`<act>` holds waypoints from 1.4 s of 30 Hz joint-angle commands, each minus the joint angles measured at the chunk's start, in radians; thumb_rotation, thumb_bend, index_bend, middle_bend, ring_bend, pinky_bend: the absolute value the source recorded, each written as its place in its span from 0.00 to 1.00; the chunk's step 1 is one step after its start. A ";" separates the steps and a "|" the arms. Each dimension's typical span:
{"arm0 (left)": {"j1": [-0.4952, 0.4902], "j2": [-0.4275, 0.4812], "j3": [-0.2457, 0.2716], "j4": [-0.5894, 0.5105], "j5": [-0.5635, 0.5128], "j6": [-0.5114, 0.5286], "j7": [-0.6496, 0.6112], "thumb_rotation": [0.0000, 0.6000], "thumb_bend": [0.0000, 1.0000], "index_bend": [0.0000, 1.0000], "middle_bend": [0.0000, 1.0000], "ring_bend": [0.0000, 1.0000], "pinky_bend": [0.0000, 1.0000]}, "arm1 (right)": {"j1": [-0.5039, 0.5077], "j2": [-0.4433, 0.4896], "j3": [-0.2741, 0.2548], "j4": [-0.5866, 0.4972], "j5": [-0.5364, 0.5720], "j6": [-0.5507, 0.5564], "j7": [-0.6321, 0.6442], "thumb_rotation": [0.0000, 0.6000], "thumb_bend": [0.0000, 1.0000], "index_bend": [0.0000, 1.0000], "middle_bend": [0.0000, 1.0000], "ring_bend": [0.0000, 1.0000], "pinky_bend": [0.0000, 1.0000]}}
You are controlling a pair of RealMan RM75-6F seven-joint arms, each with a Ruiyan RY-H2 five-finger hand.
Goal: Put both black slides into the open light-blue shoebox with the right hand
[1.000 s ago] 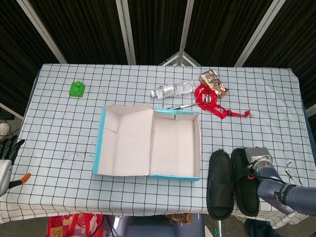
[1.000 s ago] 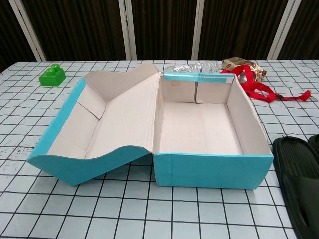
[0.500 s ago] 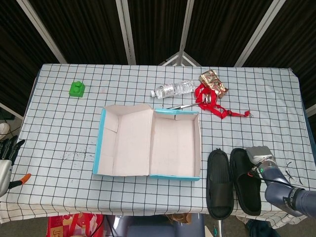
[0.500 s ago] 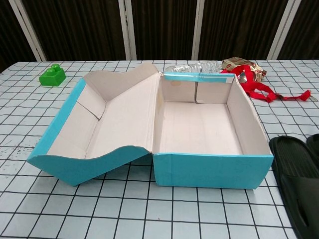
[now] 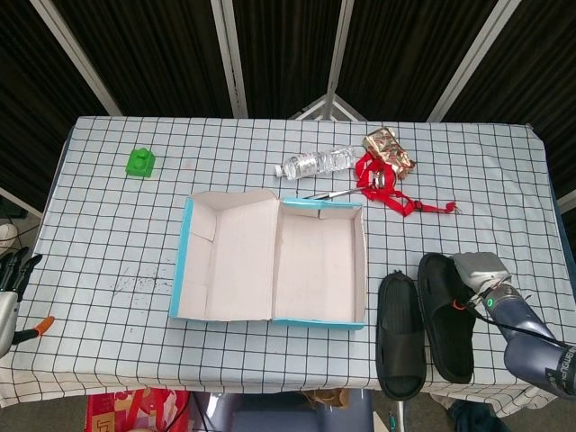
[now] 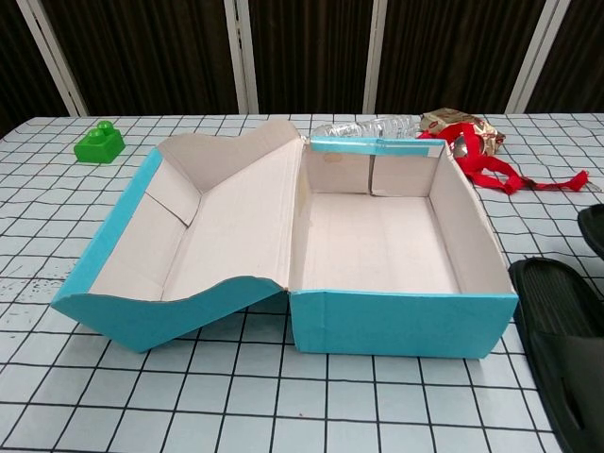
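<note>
The open light-blue shoebox (image 5: 185,261) lies mid-table with its lid folded out to the left, and nothing is inside it (image 6: 396,326). Two black slides lie right of it near the front edge. The left slide (image 5: 400,337) rests flat on the cloth (image 6: 564,349). My right hand (image 5: 483,273) grips the right slide (image 5: 445,324) at its far outer edge. In the chest view only that slide's tip (image 6: 595,226) shows, at the right border. My left hand (image 5: 11,274) hangs off the table's left edge, fingers apart, holding nothing.
A green block (image 5: 139,162) sits at the back left. Behind the box lie a water bottle (image 5: 315,163), a foil wrapper (image 5: 389,148), a red strap (image 5: 387,191) and a metal spoon (image 5: 337,192). The orange tip at the left edge is my left thumb.
My right hand has moved away from me with the right slide, shifting that slide's far end toward the back and slightly left. The left slide and box have stayed put.
</note>
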 commanded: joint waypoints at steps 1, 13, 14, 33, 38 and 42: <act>0.001 0.000 -0.001 0.002 0.003 0.003 -0.005 1.00 0.17 0.10 0.00 0.00 0.00 | -0.072 0.055 0.081 -0.046 -0.140 0.063 0.105 1.00 0.36 0.44 0.49 0.30 0.17; 0.005 -0.006 -0.003 0.018 0.024 0.025 -0.026 1.00 0.17 0.10 0.00 0.00 0.00 | -0.339 -0.051 0.287 -0.027 -0.637 0.418 0.460 1.00 0.39 0.49 0.49 0.30 0.16; 0.005 -0.006 -0.003 0.018 0.024 0.025 -0.026 1.00 0.17 0.10 0.00 0.00 0.00 | -0.354 -0.073 0.303 -0.015 -0.673 0.450 0.487 1.00 0.39 0.49 0.49 0.30 0.16; 0.002 -0.007 -0.012 0.029 0.012 0.021 -0.038 1.00 0.17 0.10 0.00 0.00 0.00 | -0.357 -0.426 0.511 0.076 -0.756 0.676 0.456 1.00 0.39 0.50 0.50 0.31 0.16; 0.003 -0.004 -0.014 0.032 0.008 0.022 -0.049 1.00 0.17 0.10 0.00 0.00 0.00 | -0.345 -0.533 0.512 0.143 -0.767 0.698 0.415 1.00 0.39 0.50 0.51 0.31 0.16; 0.003 -0.001 -0.017 0.035 0.002 0.020 -0.059 1.00 0.17 0.10 0.00 0.00 0.00 | -0.346 -0.618 0.509 0.196 -0.764 0.710 0.388 1.00 0.39 0.50 0.52 0.32 0.17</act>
